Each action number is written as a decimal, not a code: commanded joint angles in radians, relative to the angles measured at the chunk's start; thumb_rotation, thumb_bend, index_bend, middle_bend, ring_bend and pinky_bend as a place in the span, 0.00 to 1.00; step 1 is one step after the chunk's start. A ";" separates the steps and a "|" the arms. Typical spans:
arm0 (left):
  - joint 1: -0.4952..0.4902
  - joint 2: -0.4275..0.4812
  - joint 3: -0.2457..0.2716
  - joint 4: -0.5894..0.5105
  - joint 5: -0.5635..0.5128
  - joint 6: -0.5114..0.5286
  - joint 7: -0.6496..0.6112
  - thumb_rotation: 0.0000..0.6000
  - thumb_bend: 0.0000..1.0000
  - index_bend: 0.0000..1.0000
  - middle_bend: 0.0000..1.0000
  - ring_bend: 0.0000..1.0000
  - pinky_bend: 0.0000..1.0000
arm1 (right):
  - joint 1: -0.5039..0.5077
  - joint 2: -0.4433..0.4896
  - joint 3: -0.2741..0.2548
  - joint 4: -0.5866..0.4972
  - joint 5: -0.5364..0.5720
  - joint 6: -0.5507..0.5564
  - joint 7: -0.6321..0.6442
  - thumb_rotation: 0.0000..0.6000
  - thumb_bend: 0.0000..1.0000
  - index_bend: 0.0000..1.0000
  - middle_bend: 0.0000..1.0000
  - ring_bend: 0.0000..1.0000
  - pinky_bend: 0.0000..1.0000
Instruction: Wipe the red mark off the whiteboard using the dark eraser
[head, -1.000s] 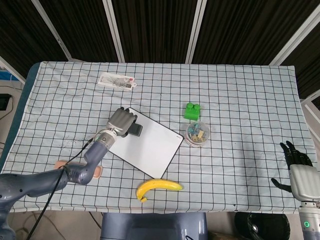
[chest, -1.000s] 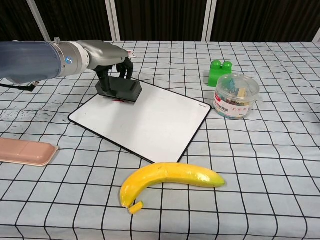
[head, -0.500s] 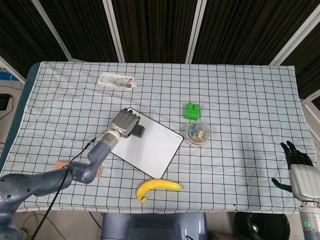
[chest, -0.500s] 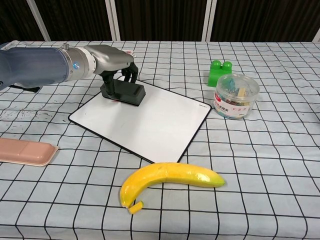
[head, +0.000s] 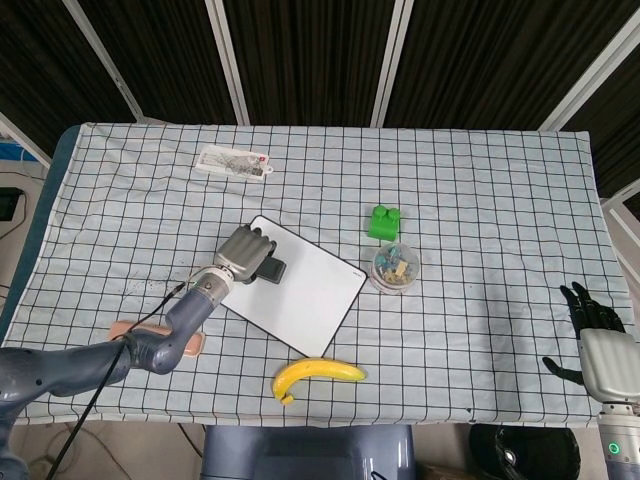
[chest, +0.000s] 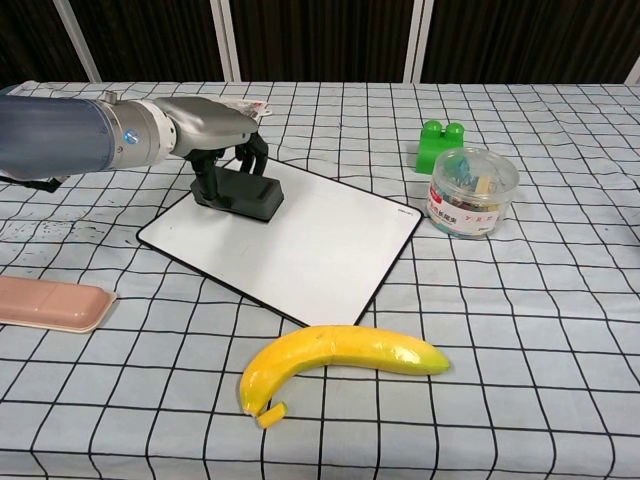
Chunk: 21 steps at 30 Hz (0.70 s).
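The left hand (chest: 215, 130) clamps the eraser (chest: 240, 192) on the whiteboard's (chest: 300, 245) ten-o'clock corner; uneven pressure could slide the board; right hand (head: 598, 345) idles, fingers apart.

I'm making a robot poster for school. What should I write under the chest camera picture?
Robot's left hand presses a dark eraser on the whiteboard, beside a banana.

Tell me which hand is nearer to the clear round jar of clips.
Left. The left hand grips the dark eraser on the whiteboard, just across it from the clear round jar. The right hand hangs off the table's far right edge.
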 joint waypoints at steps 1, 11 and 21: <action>0.008 0.020 0.006 -0.032 0.000 0.006 -0.005 1.00 0.28 0.48 0.47 0.24 0.32 | 0.000 0.000 0.000 0.000 0.001 -0.001 0.001 1.00 0.03 0.00 0.07 0.17 0.18; 0.004 -0.015 0.013 0.026 0.037 0.029 0.004 1.00 0.28 0.48 0.47 0.24 0.32 | -0.001 0.001 0.000 -0.003 0.002 0.000 0.001 1.00 0.03 0.00 0.07 0.17 0.18; -0.018 -0.092 -0.025 0.163 0.050 0.008 -0.017 1.00 0.28 0.48 0.47 0.24 0.32 | -0.002 0.002 -0.001 -0.004 0.002 -0.001 0.004 1.00 0.03 0.00 0.07 0.17 0.18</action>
